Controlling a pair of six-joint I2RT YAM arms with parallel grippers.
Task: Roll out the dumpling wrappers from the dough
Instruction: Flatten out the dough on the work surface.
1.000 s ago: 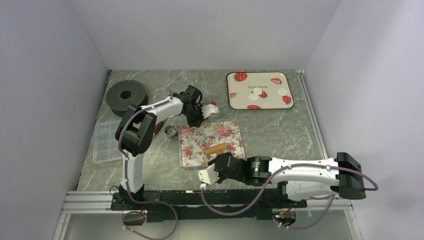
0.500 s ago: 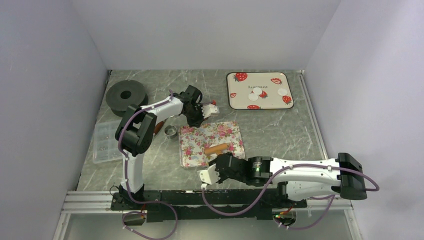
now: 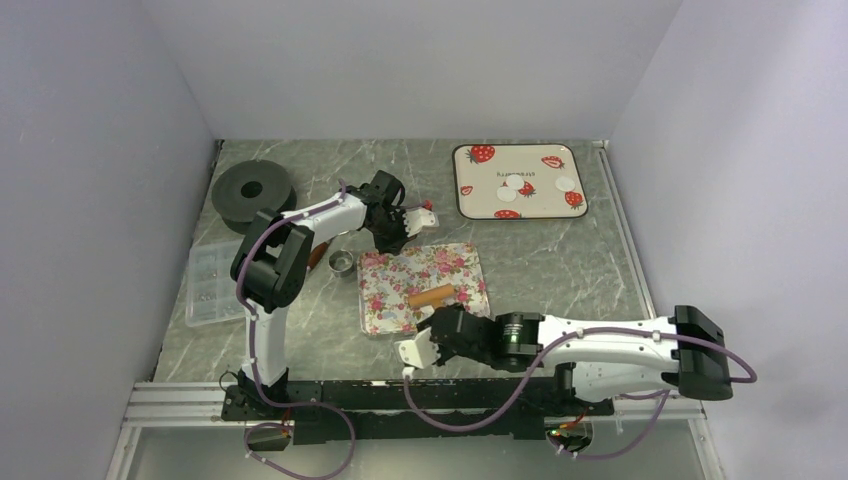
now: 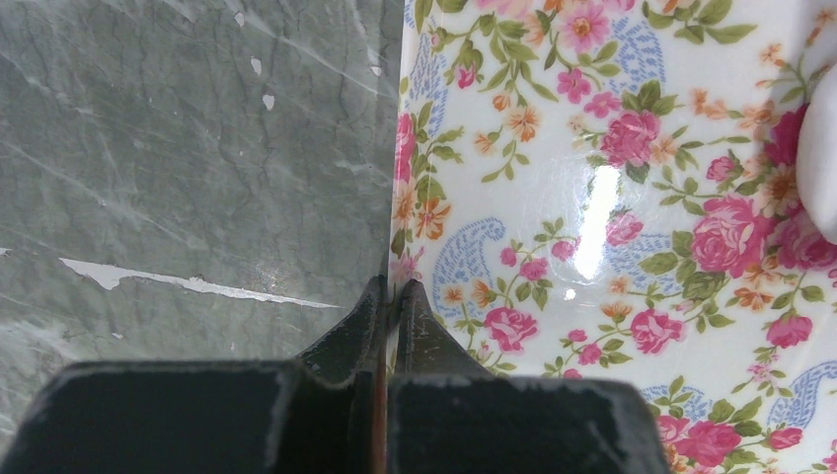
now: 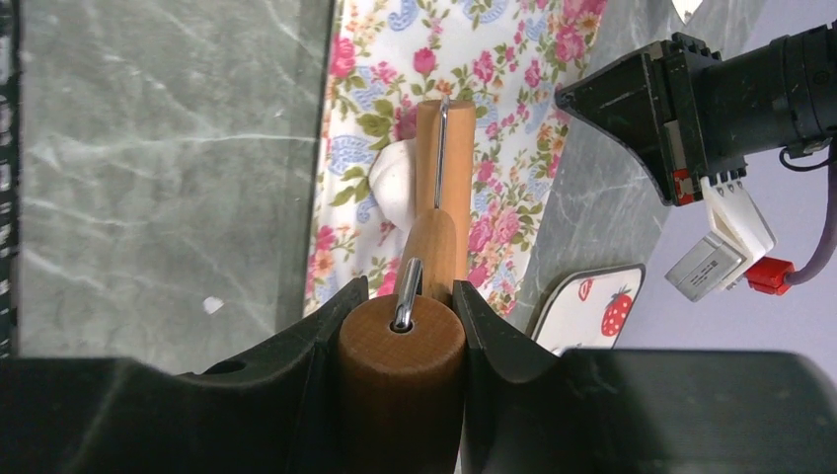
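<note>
**White wrappers on tray, rolling pin clamped on dough**

Top external view: Three dumpling wrappers point(image 3: 515, 184) lie flat on the strawberry tray point(image 3: 475, 205) at the far right of the grey marble table point(image 3: 560, 255), well apart from both arms. The floral tray point(image 3: 455, 265) sits at the centre of the table. The left gripper point(image 3: 390, 245) points down at the floral tray's far left corner. The right gripper point(image 3: 430, 318) is at the tray's near edge and holds the wooden rolling pin point(image 3: 438, 295), which lies across the tray. A small metal ring cutter point(image 3: 343, 262) stands just left of the floral tray. A black spool point(image 3: 252, 191) and a clear compartment box point(image 3: 208, 283) sit further left.

Left wrist view: The fingertips point(image 4: 415, 311) are pressed together on the floral tray's rim, one over the marble and one over the floral print. The rim line runs into the seam between them. A white edge of the dough point(image 4: 819, 158) shows at the right border of the view.

Right wrist view: The fingers point(image 5: 326, 336) are clamped on either side of the rolling pin's round handle. The barrel touches the dough lump on the floral tray. A corner of the strawberry tray shows beyond.
</note>
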